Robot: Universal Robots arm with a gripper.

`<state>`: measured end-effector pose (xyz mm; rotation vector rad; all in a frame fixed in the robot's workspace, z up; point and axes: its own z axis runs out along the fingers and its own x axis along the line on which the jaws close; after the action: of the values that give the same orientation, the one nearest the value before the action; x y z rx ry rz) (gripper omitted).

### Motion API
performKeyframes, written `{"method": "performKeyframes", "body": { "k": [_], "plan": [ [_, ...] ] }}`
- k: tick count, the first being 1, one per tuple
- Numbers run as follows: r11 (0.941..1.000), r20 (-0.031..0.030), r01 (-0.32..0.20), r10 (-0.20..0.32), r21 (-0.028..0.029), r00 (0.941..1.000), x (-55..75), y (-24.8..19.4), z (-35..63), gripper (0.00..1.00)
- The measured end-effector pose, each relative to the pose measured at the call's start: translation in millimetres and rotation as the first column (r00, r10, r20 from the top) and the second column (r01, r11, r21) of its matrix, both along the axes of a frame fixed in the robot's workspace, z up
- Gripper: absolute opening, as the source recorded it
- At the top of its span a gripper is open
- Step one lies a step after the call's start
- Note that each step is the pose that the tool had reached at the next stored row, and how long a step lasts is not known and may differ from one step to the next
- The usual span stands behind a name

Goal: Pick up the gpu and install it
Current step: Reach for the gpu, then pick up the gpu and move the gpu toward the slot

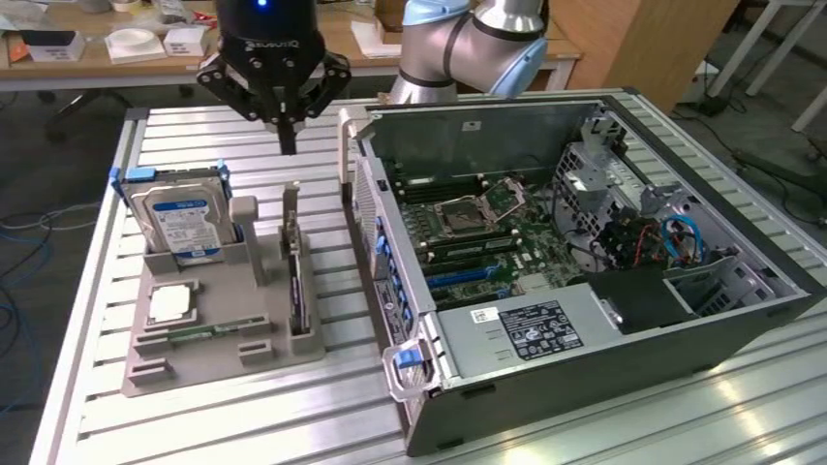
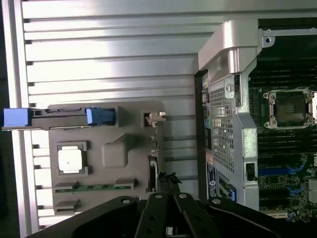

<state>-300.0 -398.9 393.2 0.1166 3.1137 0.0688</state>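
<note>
Black gripper (image 1: 287,141) in the upper left of the exterior view, fingers pressed together into one point, hanging in open air over the slatted metal table (image 1: 168,145). Just below it in the frame, the gpu (image 1: 300,286) stands on edge in a slot of the grey holder (image 1: 246,291), left of centre, silver bracket end nearest the gripper, untouched. Hard drive (image 1: 188,221) upright further left; open computer case (image 1: 478,131) on the right.

The gripper (image 1: 287,149) hangs at eleven o'clock in the exterior view, fingers (image 1: 286,131) pressed together and pointing straight down; the silver-blue arm (image 1: 468,44) bends at twelve o'clock.
</note>
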Motion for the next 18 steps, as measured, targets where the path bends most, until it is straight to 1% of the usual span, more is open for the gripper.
{"method": "performKeyframes", "body": {
  "k": [5, 18],
  "plan": [
    [1.0, -0.0001, 0.0, 0.0, 0.0, 1.0, -17.7, 0.0, 0.0, 0.1],
    [1.0, 0.0, 0.0, 0.0, 0.0, 1.0, -17.9, 0.0, 0.0, 0.1]
  ]
}}
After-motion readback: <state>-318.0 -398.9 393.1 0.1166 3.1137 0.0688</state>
